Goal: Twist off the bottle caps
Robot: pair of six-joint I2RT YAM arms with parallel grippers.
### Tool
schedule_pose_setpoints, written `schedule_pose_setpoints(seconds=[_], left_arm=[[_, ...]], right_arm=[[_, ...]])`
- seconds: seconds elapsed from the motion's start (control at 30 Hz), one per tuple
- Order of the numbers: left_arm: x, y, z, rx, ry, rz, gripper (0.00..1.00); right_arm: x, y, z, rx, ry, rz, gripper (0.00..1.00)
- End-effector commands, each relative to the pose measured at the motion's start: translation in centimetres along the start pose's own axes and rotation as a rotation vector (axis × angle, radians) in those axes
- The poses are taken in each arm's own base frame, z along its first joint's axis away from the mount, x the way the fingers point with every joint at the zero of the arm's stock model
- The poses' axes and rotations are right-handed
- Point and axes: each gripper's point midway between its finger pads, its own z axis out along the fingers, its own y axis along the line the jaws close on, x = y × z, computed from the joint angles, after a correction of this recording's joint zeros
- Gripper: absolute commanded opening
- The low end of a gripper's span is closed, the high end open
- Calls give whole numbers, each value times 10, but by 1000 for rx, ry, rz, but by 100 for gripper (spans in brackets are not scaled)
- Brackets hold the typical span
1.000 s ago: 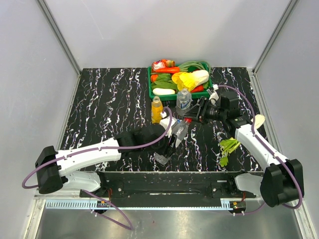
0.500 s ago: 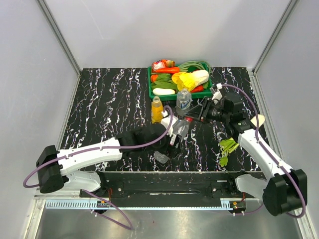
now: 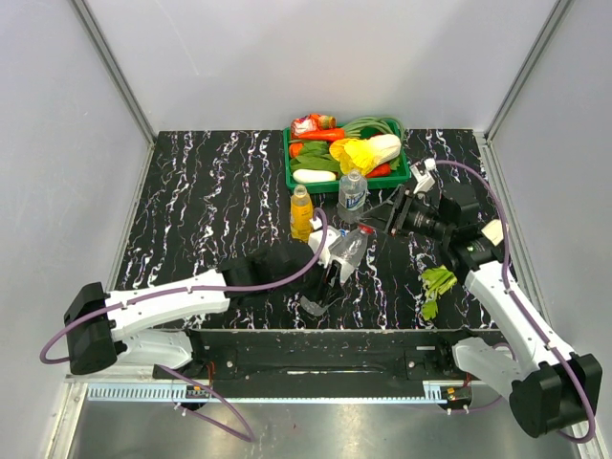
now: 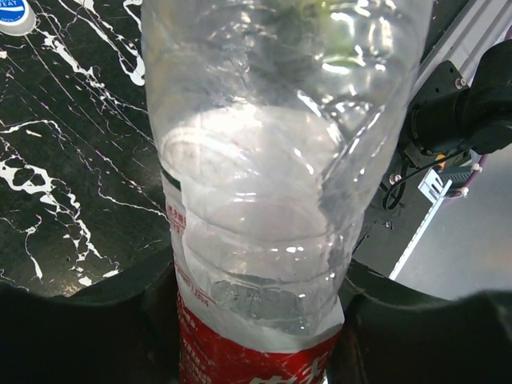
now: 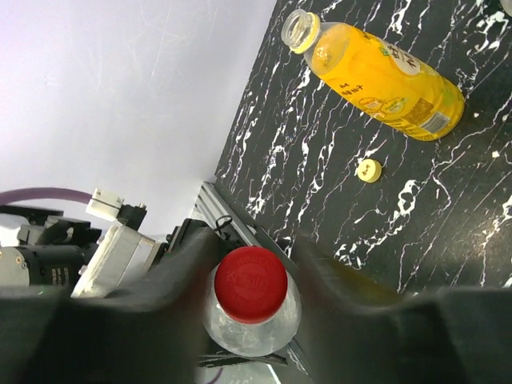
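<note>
My left gripper (image 3: 335, 263) is shut on the red-label bottle (image 3: 346, 247) and holds it tilted above the table, neck toward the right arm. In the left wrist view the bottle (image 4: 264, 176) fills the space between the fingers. Its red cap (image 5: 250, 284) sits between the fingers of my right gripper (image 5: 254, 248), which is open with a narrow gap on one side. The orange juice bottle (image 5: 376, 76) stands uncapped, with the yellow cap (image 5: 368, 170) on the table beside it. The water bottle (image 3: 352, 191) stands behind. A blue cap (image 4: 12, 12) lies on the table.
A green tray (image 3: 290, 163) of vegetables stands at the back, just behind the two standing bottles. A leafy green (image 3: 438, 282) lies on the table under the right forearm. The table's front edge runs just below the left gripper.
The right forearm has swung outward to the right and its wrist has shifted slightly back. The left gripper has lifted the bottle's neck a little toward the right gripper.
</note>
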Motion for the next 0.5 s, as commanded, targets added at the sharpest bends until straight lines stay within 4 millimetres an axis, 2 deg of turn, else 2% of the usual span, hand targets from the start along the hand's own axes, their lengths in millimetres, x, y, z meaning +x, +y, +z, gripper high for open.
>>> schedule_pose_setpoints(seconds=[0.0,0.1,0.27,0.47], left_arm=[[-25,-10,-10,33,-94,8,41],[-29,-7,-13,16,-102,21,41],[-34,5,-18,-78,-87,58,40],[-31,29,-21,-274,-40,130,39]], right_arm=[[-17,22,-9,-20,-69,-79,67],[-20,21,-14,6,-106,-97,99],[-19,17,-16,27,-120,-86,100],[-14,18,-10,10,-108,-67,100]])
